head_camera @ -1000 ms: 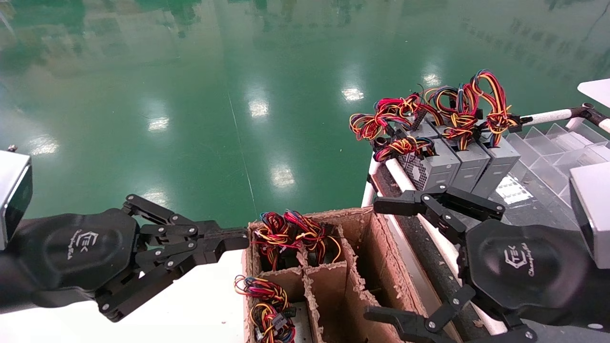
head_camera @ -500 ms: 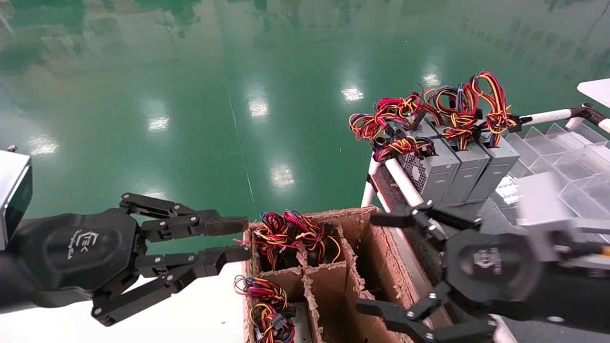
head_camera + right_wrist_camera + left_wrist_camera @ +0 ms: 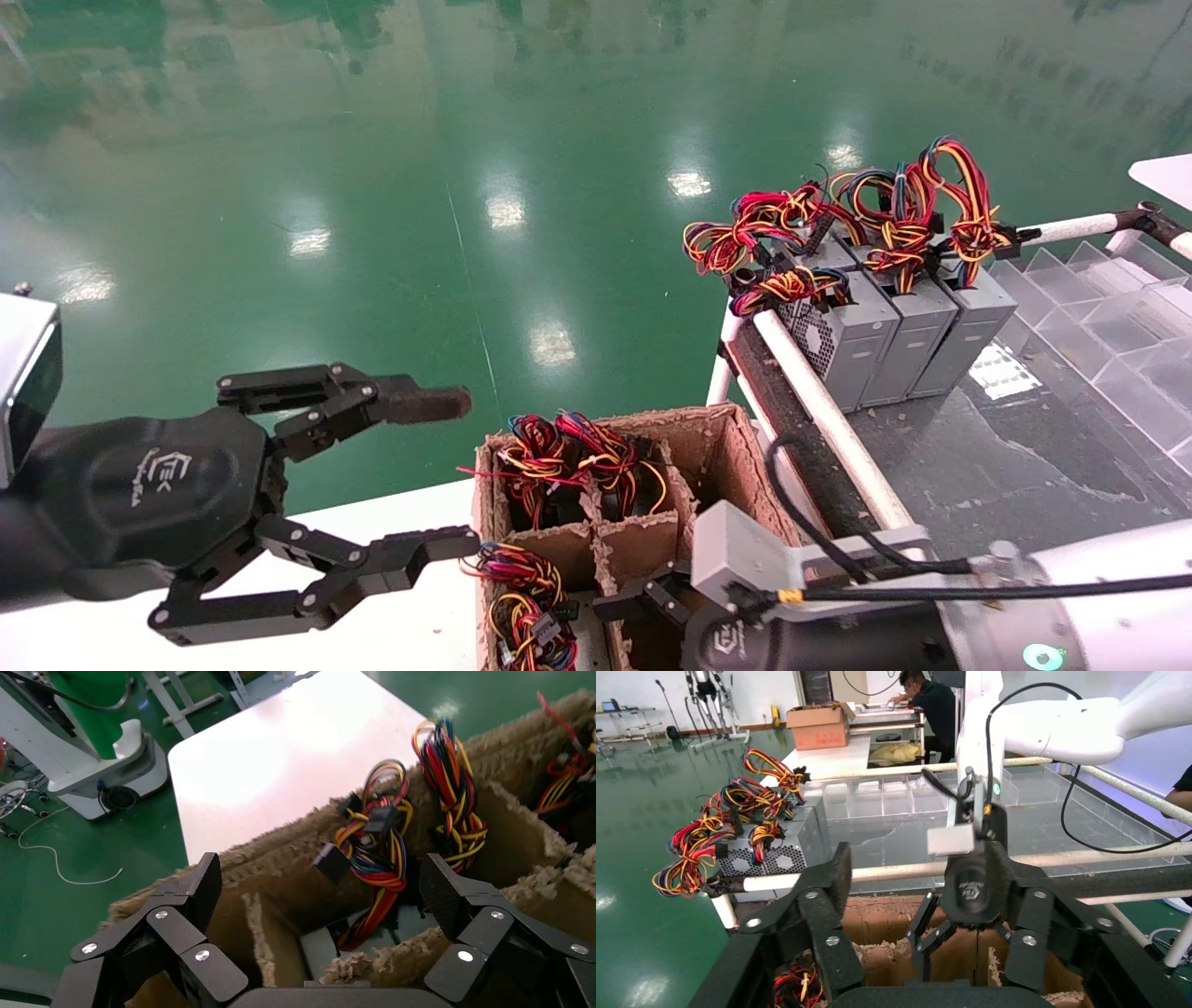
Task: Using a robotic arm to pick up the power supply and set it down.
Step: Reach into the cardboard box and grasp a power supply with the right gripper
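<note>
Three grey power supplies [image 3: 871,340] stand side by side on the dark table, wire bundles on top; they also show in the left wrist view [image 3: 793,846]. More sit in the compartments of a cardboard box [image 3: 717,421], wires [image 3: 568,461] sticking up. My right gripper [image 3: 643,601], on the silver-white forearm, hangs low over the box's near compartments. It is open [image 3: 320,899], its fingers straddling a torn divider, with a grey power supply [image 3: 316,946] and its wires [image 3: 379,860] below. My left gripper [image 3: 461,471] is partly open beside the box's left wall, holding nothing.
A white rail [image 3: 819,396] runs between box and dark table. Clear plastic trays [image 3: 1099,308] lie at the far right. A white tabletop [image 3: 410,634] lies left of the box. Green floor stretches beyond. A person [image 3: 933,702] works far behind.
My right gripper swung from beside the table down and left over the cardboard box. My left gripper opened from nearly shut to partly open.
</note>
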